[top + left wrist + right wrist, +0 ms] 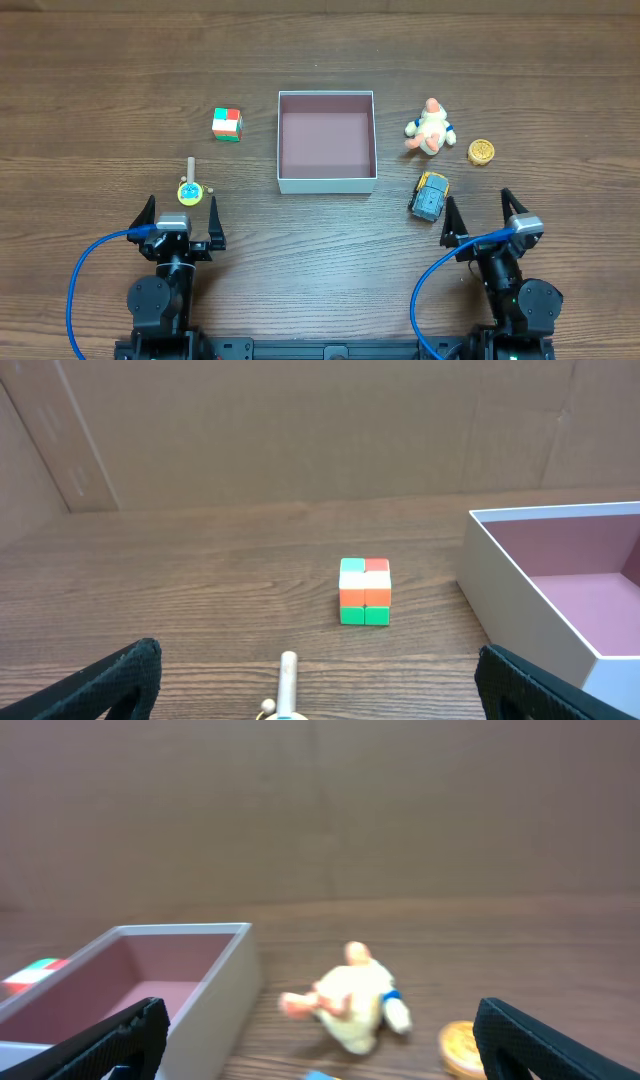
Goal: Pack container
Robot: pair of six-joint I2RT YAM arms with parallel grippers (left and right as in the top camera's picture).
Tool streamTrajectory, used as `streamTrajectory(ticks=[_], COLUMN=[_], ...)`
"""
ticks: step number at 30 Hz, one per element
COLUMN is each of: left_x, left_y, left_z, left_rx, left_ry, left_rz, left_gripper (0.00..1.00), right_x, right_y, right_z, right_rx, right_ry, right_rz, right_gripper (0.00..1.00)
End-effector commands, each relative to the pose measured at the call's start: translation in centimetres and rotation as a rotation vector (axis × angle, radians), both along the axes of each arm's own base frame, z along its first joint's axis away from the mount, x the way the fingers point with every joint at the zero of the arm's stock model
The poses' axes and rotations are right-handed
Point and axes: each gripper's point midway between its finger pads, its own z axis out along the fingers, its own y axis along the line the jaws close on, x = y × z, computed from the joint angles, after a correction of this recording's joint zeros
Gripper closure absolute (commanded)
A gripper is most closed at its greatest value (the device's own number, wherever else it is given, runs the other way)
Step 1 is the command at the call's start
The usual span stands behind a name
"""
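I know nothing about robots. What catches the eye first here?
A square white-walled container with an empty pinkish inside sits mid-table. Bright toys lie around it: a coloured cube and stick toy on the left, a plush figure, gold disc and yellow truck on the right. Below, the left pincer and right pincer gape open.

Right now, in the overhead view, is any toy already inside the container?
No, the container shows only its bare pinkish floor; nothing lies within its white walls.

Even soft light; right-wrist view blurred.
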Motion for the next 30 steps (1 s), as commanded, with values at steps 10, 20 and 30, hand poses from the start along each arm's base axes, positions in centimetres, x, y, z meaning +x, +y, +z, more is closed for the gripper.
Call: streamTrajectory(ticks=[10,20,30], left_x=[0.0,0.0,0.0], left_y=[0.1,0.1,0.1], left_z=[0.0,0.0,0.0], left_rx=[0.011,0.011,0.011], left_ry=[-0.005,-0.005,-0.005], left_rz=[0.001,0.001,0.001], left_gripper=[0.0,0.0,0.0], right_x=[0.2,5.3,6.3], right_y=[0.3,-0.9,-0.5], right_z=[3.9,7.1,1.7], right_rx=[-0.002,-0.047,0.016], right_ry=[0.004,0.417,1.177], right_rz=[0.017,-0.03,0.012], right_gripper=[0.0,0.0,0.0])
